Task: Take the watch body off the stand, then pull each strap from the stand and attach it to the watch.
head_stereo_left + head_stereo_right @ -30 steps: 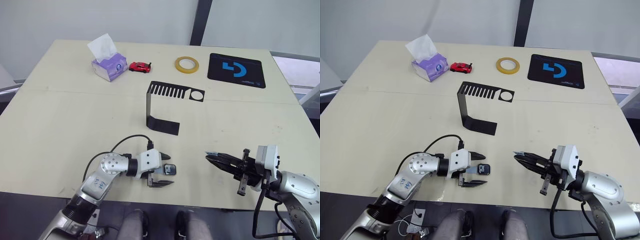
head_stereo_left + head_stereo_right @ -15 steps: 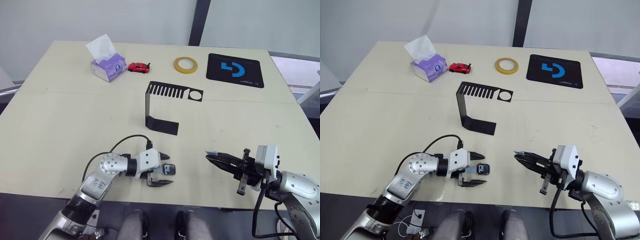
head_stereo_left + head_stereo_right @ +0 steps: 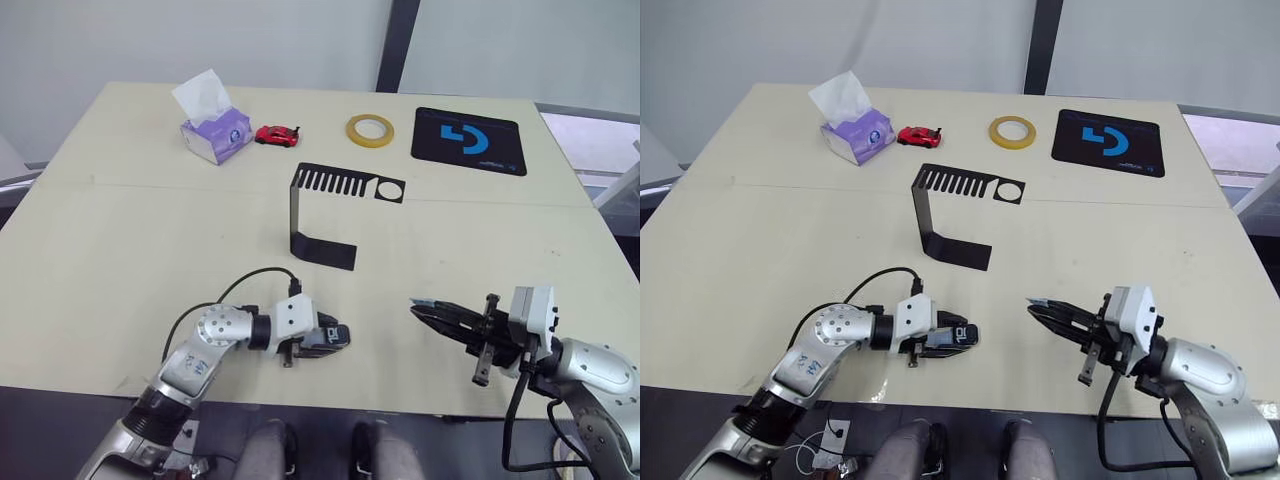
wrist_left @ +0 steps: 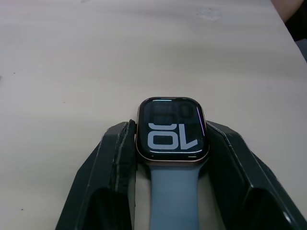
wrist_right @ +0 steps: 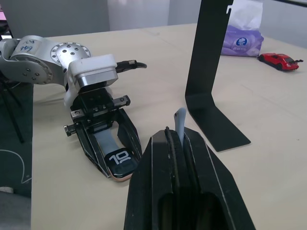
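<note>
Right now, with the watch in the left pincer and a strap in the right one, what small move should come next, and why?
Probably bring the right pincer leftward toward the watch body. The left pincer is shut on the watch, which already has one strap fitted on the wrist side. The second strap is pinched in the right pincer, apart from the watch's free end, and the stand is bare.

strap (image 4: 173, 201) on watch body (image 4: 171, 128), lower end cut off

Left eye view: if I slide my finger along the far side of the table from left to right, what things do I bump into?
Tissue box → red toy car → roll of yellow tape → black mouse pad with blue logo.
</note>
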You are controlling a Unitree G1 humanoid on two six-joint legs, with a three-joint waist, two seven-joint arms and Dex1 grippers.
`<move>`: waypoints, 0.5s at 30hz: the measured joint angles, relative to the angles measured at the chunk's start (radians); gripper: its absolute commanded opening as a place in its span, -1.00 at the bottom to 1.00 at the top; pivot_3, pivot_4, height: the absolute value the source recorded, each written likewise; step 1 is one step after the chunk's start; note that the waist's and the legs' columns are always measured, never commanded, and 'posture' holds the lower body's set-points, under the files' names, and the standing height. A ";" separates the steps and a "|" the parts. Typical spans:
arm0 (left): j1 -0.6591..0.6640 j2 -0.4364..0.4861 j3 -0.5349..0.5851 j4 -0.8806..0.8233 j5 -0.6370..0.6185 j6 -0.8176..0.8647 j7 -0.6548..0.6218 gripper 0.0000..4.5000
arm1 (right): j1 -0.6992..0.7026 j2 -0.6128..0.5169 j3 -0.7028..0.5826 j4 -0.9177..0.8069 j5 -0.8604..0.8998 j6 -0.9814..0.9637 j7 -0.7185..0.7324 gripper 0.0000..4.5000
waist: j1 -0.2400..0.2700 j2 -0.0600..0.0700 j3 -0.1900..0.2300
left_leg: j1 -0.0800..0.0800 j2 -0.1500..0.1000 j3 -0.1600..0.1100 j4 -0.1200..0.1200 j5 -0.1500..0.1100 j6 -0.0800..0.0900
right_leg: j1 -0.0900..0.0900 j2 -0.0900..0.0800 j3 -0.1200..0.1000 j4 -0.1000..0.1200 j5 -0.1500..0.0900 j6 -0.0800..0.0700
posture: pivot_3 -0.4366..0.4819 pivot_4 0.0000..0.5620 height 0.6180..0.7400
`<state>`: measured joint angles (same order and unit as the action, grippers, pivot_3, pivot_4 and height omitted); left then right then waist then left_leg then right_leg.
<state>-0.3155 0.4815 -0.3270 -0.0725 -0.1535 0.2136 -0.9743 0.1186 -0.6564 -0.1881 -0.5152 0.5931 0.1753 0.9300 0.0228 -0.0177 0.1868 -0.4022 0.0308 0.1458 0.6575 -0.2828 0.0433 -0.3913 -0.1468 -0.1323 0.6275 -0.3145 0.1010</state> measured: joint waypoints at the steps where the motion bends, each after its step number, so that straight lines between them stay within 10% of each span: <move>1: -0.003 0.000 0.010 0.006 -0.025 0.017 -0.018 -0.25 | -0.009 0.000 0.008 -0.003 -0.006 0.000 -0.008 -1.00 | -0.001 0.000 0.000 | 0.000 0.000 0.000 0.000 0.000 0.000 | 0.000 0.000 0.000 0.000 0.000 0.000 | -0.05 -0.47 1.00; 15: -0.231 0.055 0.190 0.118 -0.503 0.584 -0.307 -0.25 | -0.251 -0.078 0.220 -0.151 -0.153 0.116 -0.072 -1.00 | -0.001 0.000 0.000 | -0.003 0.000 0.000 0.005 0.000 0.000 | -0.001 0.007 0.000 0.001 0.000 0.000 | -0.05 -0.47 1.00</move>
<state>-0.5467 0.5361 -0.1375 0.0455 -0.6562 0.7972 -1.2815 -0.1321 -0.7347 0.0317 -0.6660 0.4397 0.2917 0.8577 0.0214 -0.0178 0.1869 -0.4052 0.0308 0.1457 0.6628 -0.2828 0.0434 -0.3918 -0.1402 -0.1326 0.6283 -0.3146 0.1010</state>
